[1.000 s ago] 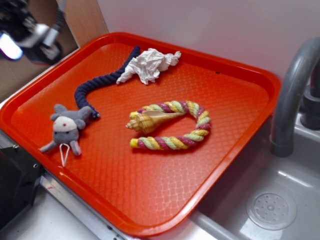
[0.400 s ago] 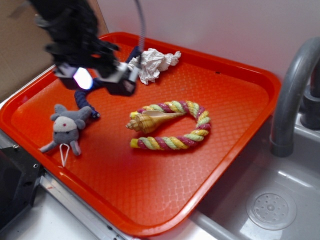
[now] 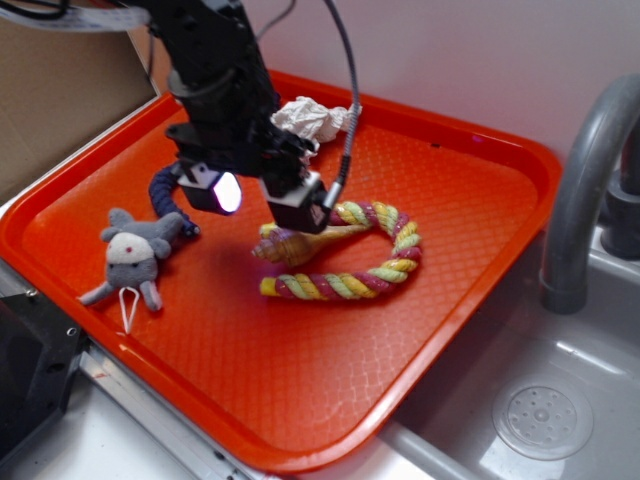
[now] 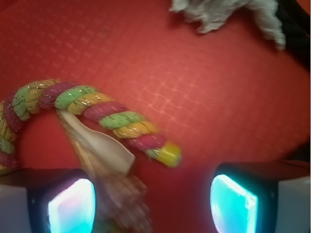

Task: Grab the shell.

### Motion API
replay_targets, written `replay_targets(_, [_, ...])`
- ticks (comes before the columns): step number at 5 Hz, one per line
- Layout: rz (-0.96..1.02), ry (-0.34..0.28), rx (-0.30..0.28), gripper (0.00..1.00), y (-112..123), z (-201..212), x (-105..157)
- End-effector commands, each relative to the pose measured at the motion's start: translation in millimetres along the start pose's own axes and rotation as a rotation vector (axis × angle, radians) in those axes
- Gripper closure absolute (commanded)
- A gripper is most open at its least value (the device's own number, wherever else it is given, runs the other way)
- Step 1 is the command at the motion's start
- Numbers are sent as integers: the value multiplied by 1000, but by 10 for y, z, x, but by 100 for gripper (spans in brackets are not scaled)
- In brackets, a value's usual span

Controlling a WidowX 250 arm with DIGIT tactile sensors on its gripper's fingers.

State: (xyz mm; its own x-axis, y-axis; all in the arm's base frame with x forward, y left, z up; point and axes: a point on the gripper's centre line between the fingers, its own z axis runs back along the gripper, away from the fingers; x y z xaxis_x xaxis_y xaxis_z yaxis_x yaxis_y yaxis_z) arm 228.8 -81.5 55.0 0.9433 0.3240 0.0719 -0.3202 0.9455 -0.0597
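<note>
The tan-and-cream spiral shell [image 3: 292, 243] lies on the orange tray [image 3: 300, 370], inside the curl of the yellow-green-red rope [image 3: 385, 250]. My gripper [image 3: 258, 195] hovers just above the shell's wide end, jaws open with glowing pads. In the wrist view the shell [image 4: 109, 170] lies between the lit pads, close to the left one [image 4: 73, 206], and nothing is held; my gripper [image 4: 153, 206] is open and the rope [image 4: 97, 109] arcs above the shell.
A white crumpled cloth [image 3: 310, 120] and a dark blue rope [image 3: 165, 190] lie at the tray's back left. A grey stuffed mouse [image 3: 135, 255] sits at the left. A grey faucet [image 3: 585, 190] and sink [image 3: 545, 415] are to the right.
The arm has swept in from the upper left, moving right and down over the tray until the gripper hangs above the shell. The shell and rope have not moved.
</note>
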Motion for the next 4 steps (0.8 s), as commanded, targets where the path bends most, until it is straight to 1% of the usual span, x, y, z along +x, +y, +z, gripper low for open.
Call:
replay_targets(1, [-81, 28, -28, 0, -216, -132, -46])
replay_targets(2, [-89, 37, -26, 0, -259, -189, -124])
replay_targets(3, [-77, 25, -12, 100, -269, -205, -170])
replay_targets(4, [-71, 23, 8, 100, -258, -223, -180])
